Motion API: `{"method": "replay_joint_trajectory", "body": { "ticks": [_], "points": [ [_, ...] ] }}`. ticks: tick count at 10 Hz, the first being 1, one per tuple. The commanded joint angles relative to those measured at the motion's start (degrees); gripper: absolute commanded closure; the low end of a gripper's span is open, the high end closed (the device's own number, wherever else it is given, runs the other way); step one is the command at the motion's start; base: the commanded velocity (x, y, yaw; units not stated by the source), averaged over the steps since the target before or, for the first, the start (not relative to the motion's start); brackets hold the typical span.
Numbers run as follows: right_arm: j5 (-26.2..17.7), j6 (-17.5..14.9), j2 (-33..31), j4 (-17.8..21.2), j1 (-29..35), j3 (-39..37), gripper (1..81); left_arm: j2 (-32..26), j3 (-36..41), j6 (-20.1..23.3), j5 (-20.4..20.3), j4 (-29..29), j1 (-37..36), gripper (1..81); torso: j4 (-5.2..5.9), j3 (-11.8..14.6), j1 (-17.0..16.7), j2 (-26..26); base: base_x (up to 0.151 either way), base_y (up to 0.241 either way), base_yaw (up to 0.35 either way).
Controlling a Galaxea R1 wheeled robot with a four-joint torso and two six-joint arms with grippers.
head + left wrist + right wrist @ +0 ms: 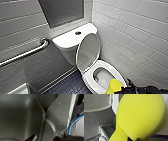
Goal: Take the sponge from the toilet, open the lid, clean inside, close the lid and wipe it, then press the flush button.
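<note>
The white toilet [72,41] stands in the corner with its lid [88,51] raised and leaning back against the tank. The bowl [103,75] is exposed inside the white seat ring. On the tank top sits the small dark flush button [78,33]. The bright yellow sponge [114,87] hangs over the bowl's near right rim, with my right gripper [123,89] shut on it. It appears large and close in the right wrist view, as the sponge [140,116]. The left wrist view shows grey robot surfaces and a blue cable [73,122], with nothing between the left jaws.
A steel grab bar [27,53] runs along the left tiled wall. The right tiled wall [140,32] stands close beside the toilet. Dark small-tiled floor [70,85] lies left of the bowl, and a white object [20,89] sits at the lower left.
</note>
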Motion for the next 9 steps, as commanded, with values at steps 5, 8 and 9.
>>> {"method": "replay_joint_trajectory", "body": {
  "ticks": [5,8,9],
  "points": [
    [-7.14,3.48,21.89,-0.13,18.39,-19.24,81.1,0.14,0.92,0.32,2.75,0.6,1.85,1.0,0.04,-0.02,0.04,0.04,0.0,0.0,0.0],
    [-1.55,6.99,28.82,-0.13,18.93,-29.49,81.1,0.14,0.92,0.32,2.75,0.43,1.85,1.0,0.06,-0.02,0.09,0.06,0.0,0.0,0.0],
    [2.61,8.67,29.45,0.05,18.58,-31.98,81.1,0.14,0.92,0.32,2.75,0.34,1.85,1.0,0.06,-0.02,0.09,0.06,0.0,0.0,0.0]
  ]
}}
